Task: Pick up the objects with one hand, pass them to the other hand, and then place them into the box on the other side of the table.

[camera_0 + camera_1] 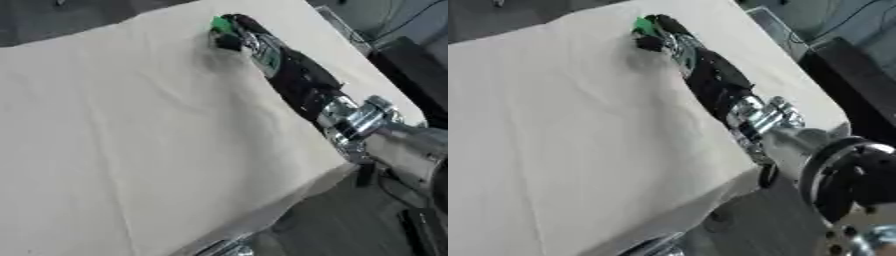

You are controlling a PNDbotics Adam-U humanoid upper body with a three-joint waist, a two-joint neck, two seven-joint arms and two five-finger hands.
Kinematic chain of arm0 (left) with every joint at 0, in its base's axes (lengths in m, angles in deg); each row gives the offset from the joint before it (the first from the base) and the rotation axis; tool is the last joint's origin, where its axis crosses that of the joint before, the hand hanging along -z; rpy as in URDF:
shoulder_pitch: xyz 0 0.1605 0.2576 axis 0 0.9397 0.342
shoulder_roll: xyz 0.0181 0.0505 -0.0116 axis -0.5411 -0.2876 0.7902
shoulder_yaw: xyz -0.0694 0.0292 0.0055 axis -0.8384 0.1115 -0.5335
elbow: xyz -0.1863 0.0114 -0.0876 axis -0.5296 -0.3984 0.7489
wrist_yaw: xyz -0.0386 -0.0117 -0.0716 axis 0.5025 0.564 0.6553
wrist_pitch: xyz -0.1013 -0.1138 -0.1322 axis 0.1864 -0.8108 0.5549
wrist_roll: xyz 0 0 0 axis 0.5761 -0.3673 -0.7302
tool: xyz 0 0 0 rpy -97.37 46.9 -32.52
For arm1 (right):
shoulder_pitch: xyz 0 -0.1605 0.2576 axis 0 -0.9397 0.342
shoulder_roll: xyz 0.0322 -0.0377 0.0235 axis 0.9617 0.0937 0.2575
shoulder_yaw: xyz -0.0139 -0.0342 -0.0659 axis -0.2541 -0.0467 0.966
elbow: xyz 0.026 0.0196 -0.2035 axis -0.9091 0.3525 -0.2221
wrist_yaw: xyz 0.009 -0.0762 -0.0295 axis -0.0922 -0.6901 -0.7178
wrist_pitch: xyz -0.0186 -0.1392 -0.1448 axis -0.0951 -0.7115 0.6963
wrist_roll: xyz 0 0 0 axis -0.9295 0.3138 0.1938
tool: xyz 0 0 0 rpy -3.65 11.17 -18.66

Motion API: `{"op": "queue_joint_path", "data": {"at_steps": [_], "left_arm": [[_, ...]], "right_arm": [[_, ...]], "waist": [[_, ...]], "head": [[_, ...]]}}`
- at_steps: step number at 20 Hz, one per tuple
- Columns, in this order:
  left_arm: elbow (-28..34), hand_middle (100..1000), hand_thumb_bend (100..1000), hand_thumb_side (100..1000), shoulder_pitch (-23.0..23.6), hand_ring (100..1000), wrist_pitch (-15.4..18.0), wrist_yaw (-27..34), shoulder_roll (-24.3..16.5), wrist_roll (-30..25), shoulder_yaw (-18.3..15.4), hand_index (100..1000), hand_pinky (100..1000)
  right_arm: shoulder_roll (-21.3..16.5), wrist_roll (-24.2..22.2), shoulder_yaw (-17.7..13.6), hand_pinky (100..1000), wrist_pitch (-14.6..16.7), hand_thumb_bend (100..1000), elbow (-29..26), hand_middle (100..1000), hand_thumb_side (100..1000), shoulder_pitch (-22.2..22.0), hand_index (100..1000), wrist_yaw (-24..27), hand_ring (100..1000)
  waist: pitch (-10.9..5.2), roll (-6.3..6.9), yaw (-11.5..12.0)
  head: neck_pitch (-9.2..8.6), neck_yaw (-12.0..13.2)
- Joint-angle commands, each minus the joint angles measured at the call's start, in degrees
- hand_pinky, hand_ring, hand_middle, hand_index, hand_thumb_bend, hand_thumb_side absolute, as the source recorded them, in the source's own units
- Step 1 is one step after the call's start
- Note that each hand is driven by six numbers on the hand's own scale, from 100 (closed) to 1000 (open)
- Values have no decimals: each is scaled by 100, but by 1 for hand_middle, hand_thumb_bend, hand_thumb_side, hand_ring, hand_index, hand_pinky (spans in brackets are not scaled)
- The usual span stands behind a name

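My right hand (234,36) is stretched to the tabletop's (131,150) far edge, fingers curled around a small green object (220,24). Risk as I see it: only part of it shows, so it may slip before the handover. Left hand and box are out of view.

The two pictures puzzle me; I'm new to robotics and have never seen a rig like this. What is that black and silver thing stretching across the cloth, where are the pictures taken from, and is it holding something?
Both pictures come from a stereo camera in the robot's head, looking down at its work: one from the left eye, one from the right, at the same moment, so they nearly match. The black and silver limb coming in from the right is the robot's right arm, about a person's size and steered by a person. It reaches over a table covered with a pale cloth. At its far end the right robot hand has its fingers curled round a small green object; what that object is cannot be made out. The left robot hand does not show, and no box appears in either view.
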Motion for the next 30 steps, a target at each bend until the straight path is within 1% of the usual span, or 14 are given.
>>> {"op": "queue_joint_path", "data": {"at_steps": [1, 2, 3, 4, 5, 9, 13, 15, 17, 20, 22, 24, 26, 30], "left_arm": [[104, 749, 129, 810, -32, 959, -17, 17, -72, 11, -43, 620, 710], [104, 749, 127, 811, -31, 959, -17, 19, -70, 13, -44, 620, 710], [104, 749, 125, 812, -29, 959, -17, 22, -69, 17, -46, 620, 710], [104, 749, 125, 812, -25, 959, -18, 25, -69, 21, -46, 620, 710], [104, 749, 125, 813, -21, 959, -21, 29, -69, 24, -44, 620, 710], [104, 750, 121, 816, 12, 960, -49, 40, -77, 43, -42, 619, 704], [104, 748, 108, 818, 78, 959, -144, 57, -110, 113, -54, 616, 698], [104, 752, 117, 820, 117, 962, -212, 64, -150, 166, -63, 615, 699], [104, 755, 112, 824, 141, 966, -293, 72, -206, 189, -54, 615, 700], [88, 765, 104, 835, 123, 977, -461, 85, -328, 148, 20, 621, 705], [60, 770, 105, 841, 71, 984, -557, 87, -424, 37, 106, 626, 708], [32, 775, 108, 843, 1, 990, -634, 85, -513, -118, 203, 632, 710], [13, 780, 112, 846, -65, 997, -708, 81, -598, -283, 313, 644, 711], [19, 787, 125, 851, -181, 1000, -837, 78, -725, -604, 563, 665, 713]], "right_arm": [[-137, -34, 8, 829, -3, 100, -107, 675, 268, 3, 832, -204, 819], [-137, 46, -5, 818, -10, 100, -143, 635, 206, -5, 800, -257, 804], [-137, 162, -17, 789, -14, 100, -191, 564, 100, -14, 712, -305, 768], [-138, 308, -28, 757, -14, 100, -251, 501, 100, -23, 606, -343, 728], [-138, 475, -34, 745, -8, 100, -324, 480, 100, -39, 567, -374, 710], [-144, 1178, 19, 699, 97, 100, -835, 411, 100, -125, 481, -527, 641], [-97, 1567, 189, 707, 239, 100, -1731, 391, 100, -272, 468, -787, 618], [-22, 1625, 312, 716, 308, 100, -2316, 391, 100, -387, 474, -924, 618], [74, 1597, 480, 728, 404, 113, -2984, 394, 100, -523, 483, -1041, 620], [255, 1436, 897, 762, 708, 250, -4240, 396, 100, -764, 500, -1231, 625], [399, 1194, 1230, 775, 943, 250, -5132, 397, 100, -909, 506, -1330, 628], [588, 954, 1522, 780, 1151, 242, -5853, 397, 100, -976, 508, -1349, 628], [787, 740, 1774, 791, 1345, 238, -6383, 397, 100, -970, 513, -1336, 629], [1083, 410, 2150, 791, 1644, 237, -6972, 398, 100, -877, 513, -1235, 627]], "waist": [[-93, -3, -3], [-96, -4, -6], [-101, -6, -10], [-106, -9, -15], [-112, -12, -22], [-157, -34, -65], [-239, -78, -153], [-292, -110, -224], [-344, -144, -298], [-416, -192, -394], [-447, -215, -438], [-469, -229, -459], [-483, -237, -467], [-491, -262, -457]], "head": [[-15, -15], [-15, -12], [-15, -6], [-15, 0], [-15, 7], [-15, 77], [-15, 297], [-15, 607], [-15, 1117], [-15, 1997], [-15, 2403], [-15, 2692], [-15, 2899], [-15, 3147]]}}
